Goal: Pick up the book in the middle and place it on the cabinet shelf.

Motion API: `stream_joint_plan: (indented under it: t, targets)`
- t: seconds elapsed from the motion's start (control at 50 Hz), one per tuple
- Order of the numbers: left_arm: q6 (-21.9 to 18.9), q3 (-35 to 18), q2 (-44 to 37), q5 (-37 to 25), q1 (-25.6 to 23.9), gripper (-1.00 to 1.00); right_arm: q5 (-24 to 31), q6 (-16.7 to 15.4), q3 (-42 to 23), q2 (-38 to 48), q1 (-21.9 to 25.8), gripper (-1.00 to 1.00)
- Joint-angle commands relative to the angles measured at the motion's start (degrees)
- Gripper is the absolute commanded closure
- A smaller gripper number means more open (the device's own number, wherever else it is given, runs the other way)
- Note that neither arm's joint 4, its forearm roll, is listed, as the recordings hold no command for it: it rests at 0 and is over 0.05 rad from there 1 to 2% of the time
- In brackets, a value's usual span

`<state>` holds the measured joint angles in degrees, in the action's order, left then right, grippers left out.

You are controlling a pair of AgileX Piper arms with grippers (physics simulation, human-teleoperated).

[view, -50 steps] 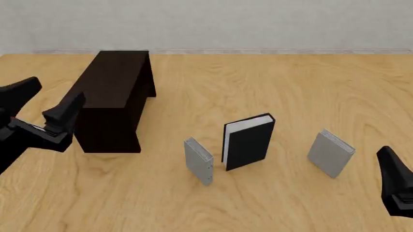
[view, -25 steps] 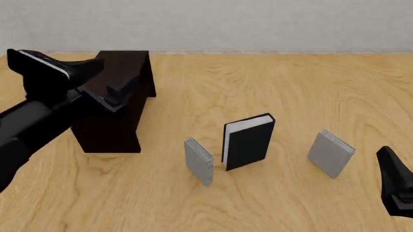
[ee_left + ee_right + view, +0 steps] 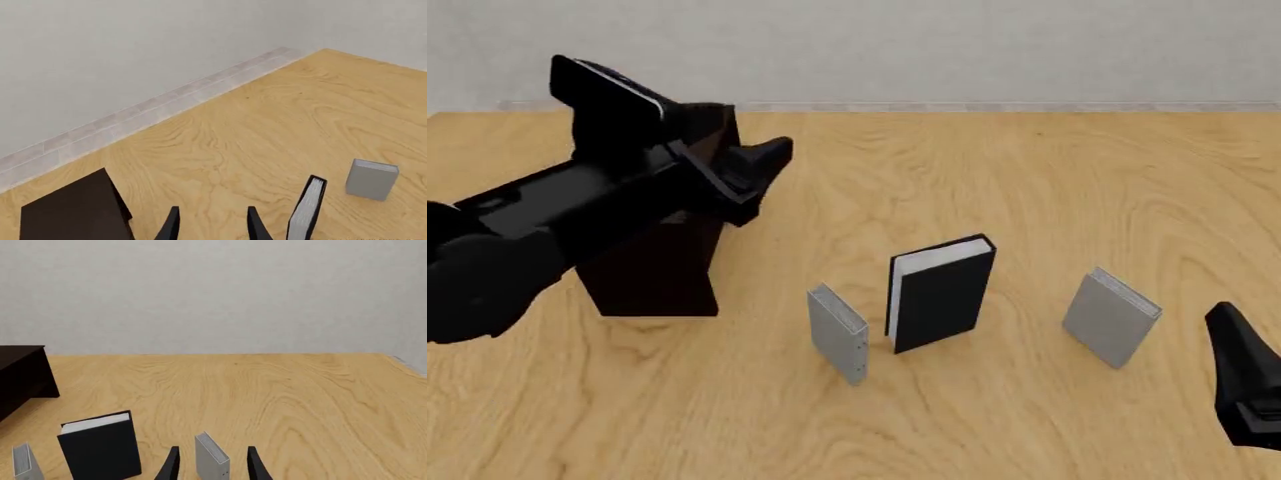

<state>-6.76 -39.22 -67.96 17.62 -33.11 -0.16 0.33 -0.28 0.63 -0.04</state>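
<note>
Black book (image 3: pixel 941 293) upright on table (image 3: pixel 1014 180) between two grey books (image 3: pixel 838 332) (image 3: pixel 1110 317), well apart from dark cabinet shelf (image 3: pixel 647 262); left gripper (image 3: pixel 754 172) raised beside cabinet, fingers parted, grasping nothing; right gripper (image 3: pixel 210 465) low, likewise parted.

books: 3 — 1 black book (image 3: pixel 940 295), 2 grey books (image 3: pixel 838 333) (image 3: pixel 1110 317) | cabinet (image 3: pixel 654 262): 1

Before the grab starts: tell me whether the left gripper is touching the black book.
Apart. The front view shows the left gripper up beside the cabinet, with bare table between it and the black book.
</note>
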Motion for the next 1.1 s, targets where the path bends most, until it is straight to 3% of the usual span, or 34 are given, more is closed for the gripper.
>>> stream_joint_plan:
  t: [0.02,0.22,0.24,0.4,0.44,0.46,0.58,0.82,0.84,0.88,1.1]
  targets:
    - [0.53,-4.30,-2.03,-4.42,-2.71,-1.00,0.02,-0.01,0.00,-0.02,0.00,-1.00]
    - [4.80,-10.19,-3.58,-12.13,-5.52,-1.00,-0.08,0.01,0.02,0.07,0.00,-1.00]
    - [3.46,-10.60,-3.64,-12.53,-5.73,-1.00,-0.10,0.02,-0.01,0.11,0.00,-1.00]
    - [3.90,-14.46,-5.51,-16.29,-7.41,-1.00,0.16,0.01,-0.07,-0.09,0.00,-1.00]
    - [-0.36,-14.39,-5.96,-16.39,-8.01,-1.00,0.04,0.02,-0.04,0.01,0.00,-1.00]
    - [2.14,-15.11,-6.39,-17.06,-8.20,-1.00,0.03,0.02,-0.01,-0.01,0.00,-1.00]
    - [1.12,-16.45,-7.78,-18.91,-9.72,-1.00,0.02,0.02,-0.04,0.02,-0.01,-1.00]
    - [4.34,-24.14,-11.94,-26.39,-11.36,-1.00,-0.04,0.01,0.00,0.04,-0.01,-1.00]
    - [2.44,-24.50,-12.64,-26.51,-11.13,-1.00,-0.04,0.02,0.00,0.04,0.00,-1.00]
    - [4.06,-24.72,-13.07,-26.71,-11.83,-1.00,-0.04,0.00,0.00,0.04,-0.01,-1.00]
    - [3.45,-27.58,-17.54,-29.17,-12.22,-1.00,-0.04,0.02,0.00,0.06,0.00,-1.00]
